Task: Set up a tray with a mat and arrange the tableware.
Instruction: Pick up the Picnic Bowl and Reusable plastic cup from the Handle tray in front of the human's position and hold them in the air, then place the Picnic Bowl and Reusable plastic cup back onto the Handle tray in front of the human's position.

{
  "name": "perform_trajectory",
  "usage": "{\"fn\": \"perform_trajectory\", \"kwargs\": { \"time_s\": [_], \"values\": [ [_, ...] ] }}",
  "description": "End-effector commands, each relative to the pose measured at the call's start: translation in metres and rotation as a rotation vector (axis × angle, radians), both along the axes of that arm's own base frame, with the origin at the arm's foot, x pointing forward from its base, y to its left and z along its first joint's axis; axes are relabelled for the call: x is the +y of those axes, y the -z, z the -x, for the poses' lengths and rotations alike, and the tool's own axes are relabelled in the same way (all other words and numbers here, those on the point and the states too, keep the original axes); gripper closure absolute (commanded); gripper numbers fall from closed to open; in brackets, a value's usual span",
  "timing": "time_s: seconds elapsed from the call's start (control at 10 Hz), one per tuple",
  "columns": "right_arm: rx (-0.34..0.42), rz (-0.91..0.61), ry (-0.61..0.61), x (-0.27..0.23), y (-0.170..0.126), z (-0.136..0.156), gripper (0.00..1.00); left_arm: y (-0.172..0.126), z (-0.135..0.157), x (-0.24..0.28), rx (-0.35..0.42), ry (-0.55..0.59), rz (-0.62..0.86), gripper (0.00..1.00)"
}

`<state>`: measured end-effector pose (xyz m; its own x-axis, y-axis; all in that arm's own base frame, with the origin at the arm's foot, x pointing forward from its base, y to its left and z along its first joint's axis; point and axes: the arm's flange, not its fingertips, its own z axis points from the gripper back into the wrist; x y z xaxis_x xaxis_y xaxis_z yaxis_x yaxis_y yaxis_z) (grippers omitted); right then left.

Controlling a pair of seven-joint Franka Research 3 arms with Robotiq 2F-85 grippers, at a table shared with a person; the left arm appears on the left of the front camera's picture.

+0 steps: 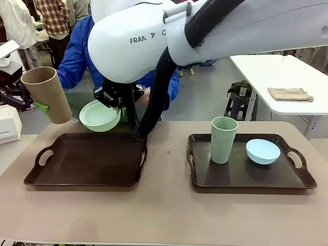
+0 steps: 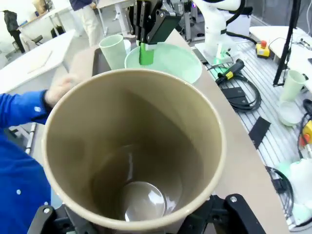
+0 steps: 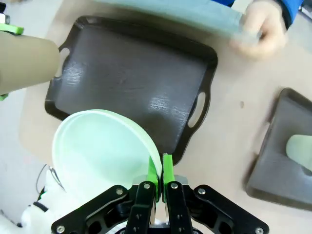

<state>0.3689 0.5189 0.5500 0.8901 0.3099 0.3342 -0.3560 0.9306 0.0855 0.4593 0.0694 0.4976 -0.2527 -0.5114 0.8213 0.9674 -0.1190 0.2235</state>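
Left gripper (image 1: 41,106): clamps tall tan plastic cup (image 1: 48,95), raised left of dark tray (image 1: 87,159).
Right gripper (image 3: 161,170): pinches round mint-green bowl (image 3: 102,151) by its rim, above tray.
Advice: keep both high until pale mat (image 3: 170,17) lies flat.

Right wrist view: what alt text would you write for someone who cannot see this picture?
The right gripper pinches the rim of a mint green bowl, with an empty dark tray on the table beyond it. A tan cup juts in at the left edge, and at the top a person's hand holds a blurred pale sheet, probably the mat.
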Motion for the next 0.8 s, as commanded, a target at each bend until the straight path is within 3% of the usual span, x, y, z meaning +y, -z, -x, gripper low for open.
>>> {"fn": "perform_trajectory", "kwargs": {
  "time_s": [0.0, 0.7],
  "values": [
    [0.012, 0.008, 0.009, 0.0024, 0.0101, -0.0097, 1.00, 0.0016, -0.0030, -0.0023, 0.000, 0.008, -0.001, 1.00],
    [0.012, 0.008, 0.009, 0.0024, 0.0101, -0.0097, 1.00, 0.0016, -0.0030, -0.0023, 0.000, 0.008, -0.001, 1.00]
  ]
}}
